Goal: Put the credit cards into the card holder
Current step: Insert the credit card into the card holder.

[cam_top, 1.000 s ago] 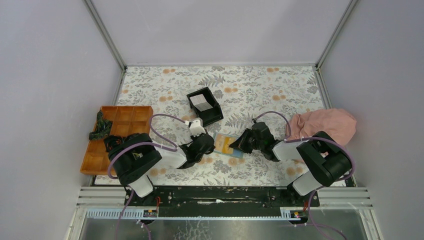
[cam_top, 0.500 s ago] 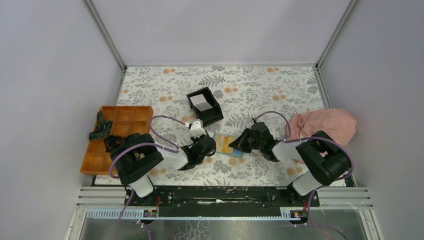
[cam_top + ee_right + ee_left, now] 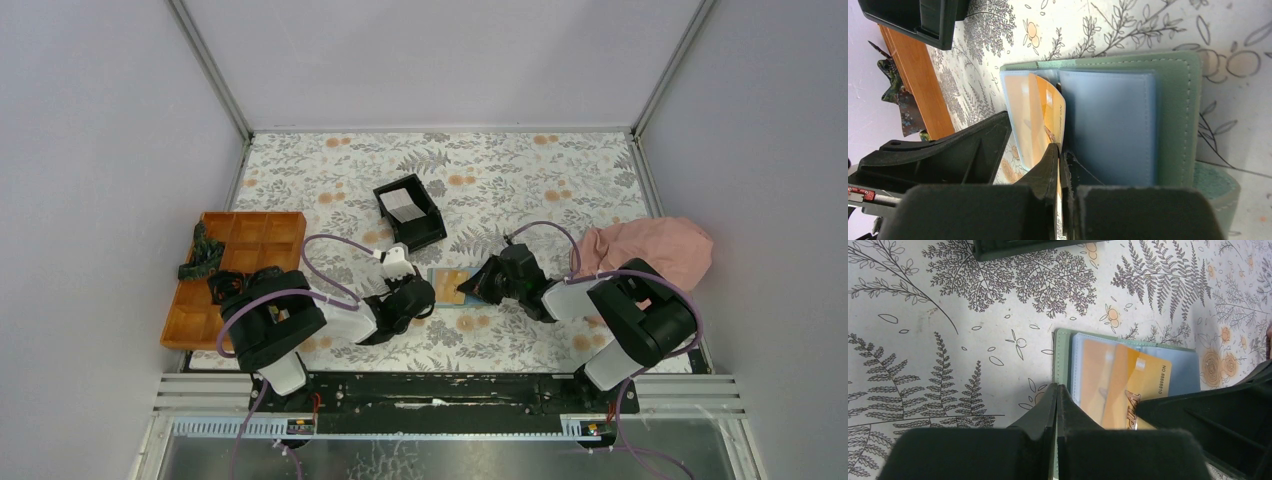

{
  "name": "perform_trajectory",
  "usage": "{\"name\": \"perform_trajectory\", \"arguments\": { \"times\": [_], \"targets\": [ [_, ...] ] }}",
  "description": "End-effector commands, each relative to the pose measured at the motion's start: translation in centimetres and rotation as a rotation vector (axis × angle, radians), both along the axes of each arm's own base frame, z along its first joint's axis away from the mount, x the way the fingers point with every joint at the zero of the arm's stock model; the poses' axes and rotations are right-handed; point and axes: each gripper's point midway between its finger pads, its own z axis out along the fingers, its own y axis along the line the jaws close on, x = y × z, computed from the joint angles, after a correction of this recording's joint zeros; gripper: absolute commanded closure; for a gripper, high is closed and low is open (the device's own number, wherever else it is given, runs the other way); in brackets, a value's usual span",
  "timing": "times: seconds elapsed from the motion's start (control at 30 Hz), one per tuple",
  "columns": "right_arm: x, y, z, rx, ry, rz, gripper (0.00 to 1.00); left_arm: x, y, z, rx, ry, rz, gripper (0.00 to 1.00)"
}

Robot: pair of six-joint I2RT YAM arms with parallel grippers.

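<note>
Table (image 3: 540,170) with a pale fern-and-flower print, black box (image 3: 410,212) lying open-topped on it, orange tray (image 3: 250,215) left of the box, open green card holder (image 3: 452,288) near its front-right side, pink cloth (image 3: 650,250) well to its right.

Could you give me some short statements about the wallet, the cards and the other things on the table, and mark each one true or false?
1. The wallet lies open on the table. True.
2. The right gripper pinches an orange card. True.
3. The black box is empty. False: a pale card lies in it.
4. The pink cloth lies in the orange tray. False: it lies on the table's right side, far from the tray.
</note>
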Motion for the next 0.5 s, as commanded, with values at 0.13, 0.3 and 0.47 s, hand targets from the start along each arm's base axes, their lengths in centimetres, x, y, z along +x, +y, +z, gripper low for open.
{"name": "perform_trajectory", "arguments": {
  "times": [0.13, 0.3, 0.47],
  "targets": [
    [-2.3, -1.5, -4.3, -0.198, 0.086, 0.127, 0.97, -8.2, 3.0, -7.8, 0.243, 0.33, -0.193, 1.0],
    [-3.3, -1.5, -4.8, -0.234, 0.102, 0.237, 0.81, -7.8, 2.6, -7.8, 0.257, 0.325, -0.195, 0.99],
    [-3.4, -1.5, -4.0, -0.247, 0.072, 0.285, 0.56, -7.8, 2.7, -8.1, 0.272, 0.33, -0.192, 0.99]
  ]
}}
